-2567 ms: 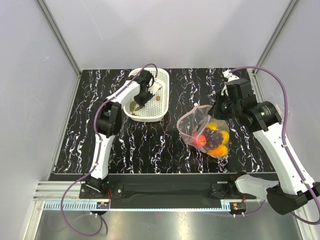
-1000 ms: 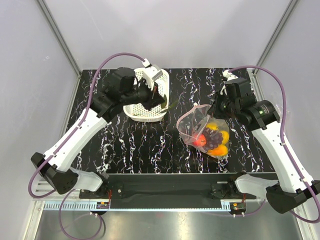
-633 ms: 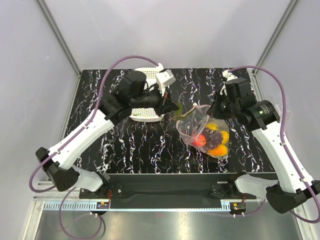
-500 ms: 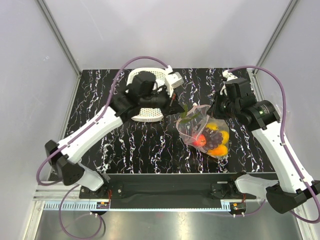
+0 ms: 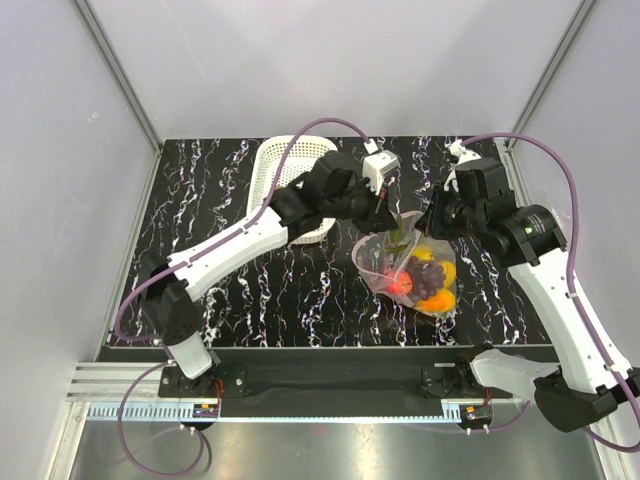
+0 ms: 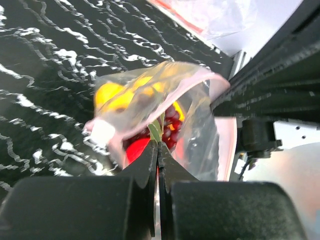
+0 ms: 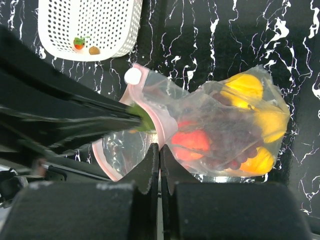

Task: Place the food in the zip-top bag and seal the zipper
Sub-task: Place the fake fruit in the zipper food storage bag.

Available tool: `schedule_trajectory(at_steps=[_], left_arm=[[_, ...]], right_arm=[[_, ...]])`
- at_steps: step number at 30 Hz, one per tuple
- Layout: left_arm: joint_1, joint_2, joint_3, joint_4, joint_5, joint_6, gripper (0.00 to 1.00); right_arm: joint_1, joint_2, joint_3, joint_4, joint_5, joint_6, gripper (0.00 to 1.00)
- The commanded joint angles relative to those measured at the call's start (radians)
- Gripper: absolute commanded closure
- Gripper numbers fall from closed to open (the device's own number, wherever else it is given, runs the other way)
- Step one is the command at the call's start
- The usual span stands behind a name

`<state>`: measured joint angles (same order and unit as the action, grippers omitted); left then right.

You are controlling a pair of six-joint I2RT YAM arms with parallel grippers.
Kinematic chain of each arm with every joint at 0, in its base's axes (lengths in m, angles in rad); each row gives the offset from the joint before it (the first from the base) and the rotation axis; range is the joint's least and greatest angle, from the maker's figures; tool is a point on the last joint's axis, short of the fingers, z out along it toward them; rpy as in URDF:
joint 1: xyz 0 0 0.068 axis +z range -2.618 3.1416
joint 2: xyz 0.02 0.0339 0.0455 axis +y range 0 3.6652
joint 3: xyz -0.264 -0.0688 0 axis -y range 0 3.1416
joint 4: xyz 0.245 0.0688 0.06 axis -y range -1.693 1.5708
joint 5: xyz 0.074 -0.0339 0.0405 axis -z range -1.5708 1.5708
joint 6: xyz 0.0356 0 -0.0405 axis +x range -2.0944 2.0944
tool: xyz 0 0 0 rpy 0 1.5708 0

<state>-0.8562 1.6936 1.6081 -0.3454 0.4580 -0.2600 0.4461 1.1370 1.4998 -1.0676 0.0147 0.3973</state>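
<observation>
The left arm (image 5: 240,245) rises from its base at the near edge and stretches far across to the right, its wrist tipped down over the bag (image 7: 122,150); the right arm (image 5: 560,300) stands up from its own base and bends inward, so that both wrists meet above the bag's mouth. The left gripper (image 6: 158,146) is closed tight on one green piece (image 6: 155,131), which pokes out past the fingertips, right at the open mouth; the right gripper (image 7: 159,149) is also closed, pinching the bag's clear wall just beside the zipper (image 6: 200,75) and holding that edge up. The zipper's two sides are parted; one white slider (image 7: 133,76) sits at its end.

The bag lies on the table (image 5: 260,290), right of centre, between the two grippers and nearer than both. Inside it are one red apple (image 7: 192,142), one dark grape bunch (image 7: 225,135), and three yellow to orange pieces (image 7: 243,86), all heaped at the closed end, away from the mouth.

Farther back and to the left stands one white basket (image 7: 100,20), well apart from the bag, partly hidden by the left arm in the top view; two small things lie in it, one red (image 7: 78,42) and one brown (image 7: 93,50).
</observation>
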Motion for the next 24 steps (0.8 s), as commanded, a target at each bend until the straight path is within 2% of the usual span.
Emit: schedule_trajectory(at_steps=[1, 4, 5, 6, 7, 9, 10, 13, 17, 20, 24], left_arm=[[-0.046, 0.031, 0.055, 0.107, -0.044, -0.062, 1.0], [-0.09, 0.034, 0.018, 0.179, -0.107, -0.093, 0.98], [-0.096, 0.031, 0.009, 0.19, -0.129, -0.105, 0.9], [-0.109, 0.025, -0.005, 0.2, -0.133, -0.104, 0.68], [-0.112, 0.02, -0.01, 0.203, -0.134, -0.101, 0.57], [-0.122, -0.014, -0.029, 0.197, -0.165, -0.079, 0.47], [-0.122, -0.026, -0.033, 0.188, -0.179, -0.07, 0.39], [-0.116, -0.077, -0.031, 0.131, -0.22, -0.035, 0.33], [-0.083, -0.167, -0.057, 0.082, -0.197, -0.016, 0.29], [-0.035, -0.253, -0.115, 0.083, -0.185, -0.009, 0.27], [0.096, -0.327, -0.186, 0.1, -0.151, -0.012, 0.23]], right_arm=[[0.005, -0.04, 0.06, 0.037, 0.008, 0.003, 1.0], [0.006, -0.046, 0.059, 0.035, 0.031, 0.006, 1.0], [0.005, -0.049, 0.059, 0.037, 0.034, 0.008, 1.0], [0.005, -0.052, 0.057, 0.037, 0.044, 0.009, 1.0], [0.005, -0.052, 0.057, 0.037, 0.048, 0.011, 1.0], [0.005, -0.062, 0.051, 0.035, 0.063, 0.012, 1.0], [0.005, -0.065, 0.05, 0.034, 0.071, 0.012, 1.0], [0.005, -0.072, 0.042, 0.035, 0.085, 0.012, 1.0], [0.005, -0.074, 0.04, 0.034, 0.097, 0.014, 1.0], [0.003, -0.072, 0.039, 0.034, 0.102, 0.009, 1.0], [0.003, -0.072, 0.034, 0.038, 0.1, 0.012, 1.0]])
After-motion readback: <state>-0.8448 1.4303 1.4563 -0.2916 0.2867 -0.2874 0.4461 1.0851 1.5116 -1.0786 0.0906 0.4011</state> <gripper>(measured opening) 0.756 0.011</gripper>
